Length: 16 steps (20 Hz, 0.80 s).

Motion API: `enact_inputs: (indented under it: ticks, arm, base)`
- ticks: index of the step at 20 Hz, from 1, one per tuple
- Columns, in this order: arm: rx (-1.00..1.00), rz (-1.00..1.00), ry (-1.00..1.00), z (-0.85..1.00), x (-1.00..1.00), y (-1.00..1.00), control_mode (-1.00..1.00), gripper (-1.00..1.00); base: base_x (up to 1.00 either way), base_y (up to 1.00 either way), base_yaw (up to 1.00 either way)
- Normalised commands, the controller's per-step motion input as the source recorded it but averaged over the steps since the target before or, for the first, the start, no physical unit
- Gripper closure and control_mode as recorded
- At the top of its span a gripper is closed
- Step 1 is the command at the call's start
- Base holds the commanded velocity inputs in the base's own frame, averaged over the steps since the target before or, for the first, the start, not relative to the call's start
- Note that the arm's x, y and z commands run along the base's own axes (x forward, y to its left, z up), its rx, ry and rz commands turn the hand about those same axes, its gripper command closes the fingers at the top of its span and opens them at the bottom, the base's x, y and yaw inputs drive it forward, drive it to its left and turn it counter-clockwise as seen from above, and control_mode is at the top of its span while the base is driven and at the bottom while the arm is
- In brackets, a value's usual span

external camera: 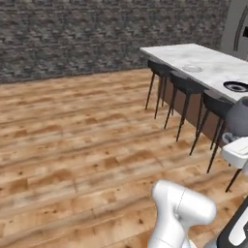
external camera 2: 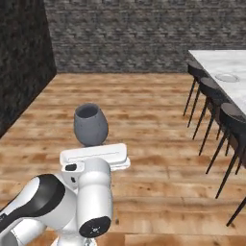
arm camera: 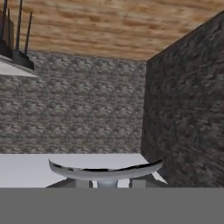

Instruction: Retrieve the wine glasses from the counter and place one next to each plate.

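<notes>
Upright above the robot's hand, a wine glass stands over the wooden floor, its foot lying across the gripper, whose jaws are closed on the stem. Off to the side, the long marble island carries a light plate and a darker plate, black stools lining it. No writing is readable.

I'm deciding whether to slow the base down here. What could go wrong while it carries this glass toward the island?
1. The wine glass stands bowl-up above the tool, apparently held low by its stem; a jolt could tip or slip it.
2. The black stools line the island's near side, so the arm or base could clip one when approaching the plates.
</notes>
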Motion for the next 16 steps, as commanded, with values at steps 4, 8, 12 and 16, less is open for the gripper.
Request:
enact_inputs:
  ticks: [4, 8, 12, 16]
  arm:
    - [0.0, 0.0, 0.0, 0.0, 0.0, 0.0, 1.0, 1.0]
    - [0.0, 0.0, 0.0, 0.0, 0.0, 0.0, 1.0, 1.0]
    - [0.0, 0.0, 0.0, 0.0, 0.0, 0.0, 1.0, 1.0]
    - [0.0, 0.0, 0.0, 0.0, 0.0, 0.0, 1.0, 1.0]
  base:
    - [0.95, 0.83, -0.68]
    - [0.58, 0.53, -0.86]
    - [0.42, 0.44, -0.91]
    - [0.39, 0.44, -0.91]
